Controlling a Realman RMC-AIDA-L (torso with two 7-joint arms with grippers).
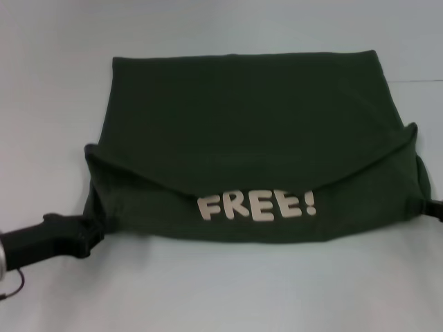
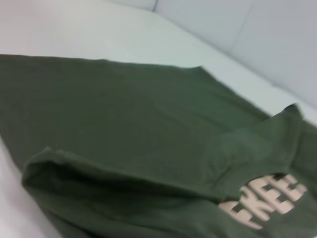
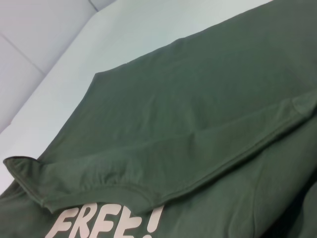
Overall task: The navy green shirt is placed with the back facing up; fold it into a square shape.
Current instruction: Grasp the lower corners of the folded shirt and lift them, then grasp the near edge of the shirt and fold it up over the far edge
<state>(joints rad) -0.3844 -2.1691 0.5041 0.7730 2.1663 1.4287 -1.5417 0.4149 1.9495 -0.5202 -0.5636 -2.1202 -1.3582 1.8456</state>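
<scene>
The left gripper (image 1: 90,232) sat at the near left corner of the shirt (image 1: 256,131), its black fingers closed on the fabric there. The right gripper (image 1: 430,206) showed only as a black tip at the right edge of the head view, pinching the shirt's near right corner. The shirt lay spread on the white table (image 1: 221,290), its near part turned over so that the cream "FREE!" lettering (image 1: 257,205) faced up along the front edge. A curved hem (image 3: 208,173) crossed above the letters, sagging between the two raised corners. Both wrist views showed only green fabric (image 2: 124,129) and table, no fingers.
</scene>
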